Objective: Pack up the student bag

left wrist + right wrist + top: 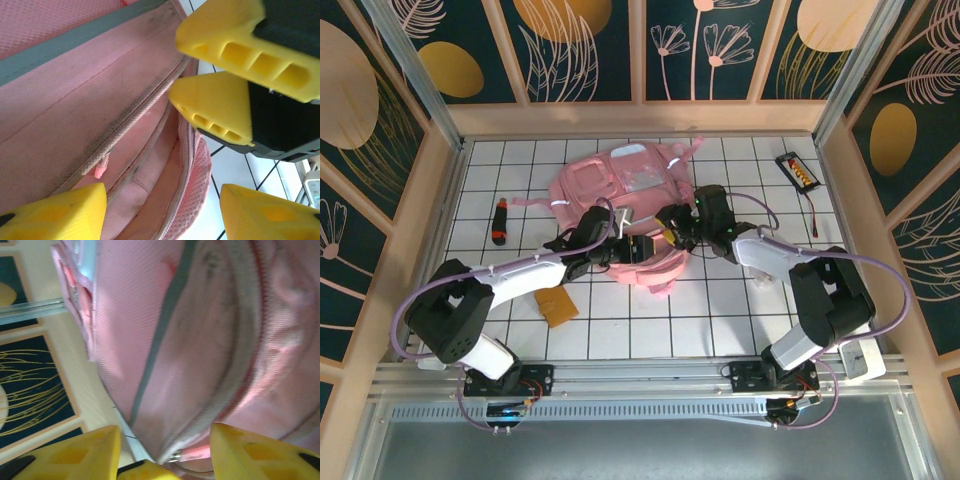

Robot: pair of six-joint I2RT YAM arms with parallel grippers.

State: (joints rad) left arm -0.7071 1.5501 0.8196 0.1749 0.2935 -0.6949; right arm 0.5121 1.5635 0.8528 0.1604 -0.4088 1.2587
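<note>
The bag (620,185) lies flat mid-bench (520,300), its zip rim toward the arms. Both pincers meet at that rim, probably to spread the mouth for packing. The left pincer (638,248) is released, its fingers straddling the rim. The right pincer (670,230) straddles fabric too, though I cannot tell whether it pinches.

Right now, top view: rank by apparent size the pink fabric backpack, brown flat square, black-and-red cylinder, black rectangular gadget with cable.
1. pink fabric backpack, by far
2. brown flat square
3. black-and-red cylinder and black rectangular gadget look alike, so I am not ranking them.
</note>
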